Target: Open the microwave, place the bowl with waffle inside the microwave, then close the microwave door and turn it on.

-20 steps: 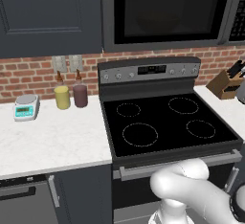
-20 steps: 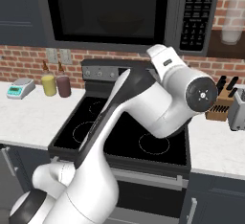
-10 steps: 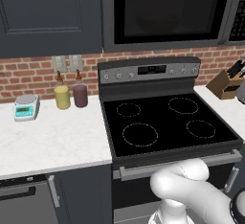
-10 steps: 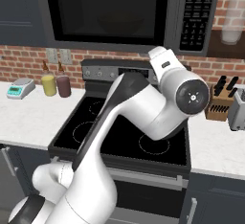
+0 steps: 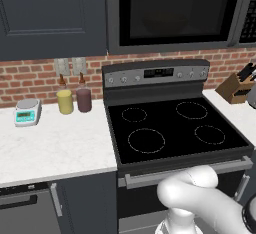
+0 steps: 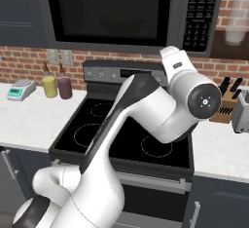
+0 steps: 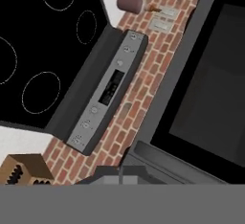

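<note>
Worktop: white marble worktop [image 5: 55, 148] lay left of the black glass-topped stove [image 5: 175, 128], mostly bare.
Microwave: large dark grey wall-mounted microwave [image 5: 175, 13] hung above the stove, its black-glass microwave door [image 6: 109, 10] flush shut.
Pincer: together, gripping nothing, tips [image 7: 119, 173] just beside the door's lower edge.

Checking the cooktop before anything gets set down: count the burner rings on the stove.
4, all on the stove: back left, back right, front left, front right. None appear hidden.
</note>
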You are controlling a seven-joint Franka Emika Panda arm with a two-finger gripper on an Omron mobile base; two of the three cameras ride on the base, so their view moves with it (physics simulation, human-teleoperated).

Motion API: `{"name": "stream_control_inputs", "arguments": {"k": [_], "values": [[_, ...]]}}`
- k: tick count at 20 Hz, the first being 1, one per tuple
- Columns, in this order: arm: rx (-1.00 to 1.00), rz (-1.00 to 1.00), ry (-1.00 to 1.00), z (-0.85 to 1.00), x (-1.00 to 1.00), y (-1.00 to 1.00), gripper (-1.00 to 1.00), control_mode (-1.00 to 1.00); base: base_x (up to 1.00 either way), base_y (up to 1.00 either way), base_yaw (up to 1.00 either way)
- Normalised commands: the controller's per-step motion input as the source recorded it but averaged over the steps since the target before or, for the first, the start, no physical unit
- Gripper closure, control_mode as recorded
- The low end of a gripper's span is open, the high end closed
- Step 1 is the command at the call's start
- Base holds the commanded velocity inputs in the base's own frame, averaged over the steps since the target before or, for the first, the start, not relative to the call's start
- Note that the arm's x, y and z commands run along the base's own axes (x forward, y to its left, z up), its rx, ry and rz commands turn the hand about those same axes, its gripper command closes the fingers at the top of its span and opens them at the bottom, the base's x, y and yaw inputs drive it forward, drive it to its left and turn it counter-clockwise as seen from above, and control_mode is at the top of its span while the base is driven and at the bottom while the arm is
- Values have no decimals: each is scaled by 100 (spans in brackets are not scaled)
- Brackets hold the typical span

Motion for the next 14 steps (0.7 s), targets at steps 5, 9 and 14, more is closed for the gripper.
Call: {"name": "stream_control_inputs", "arguments": {"k": [5,9,14], "values": [[12,0,0,19,0,-17,100,-100,0,0,0],[11,0,-3,27,0,-1,100,-100,0,0,0],[8,0,-8,21,0,0,100,-100,0,0,0]]}}
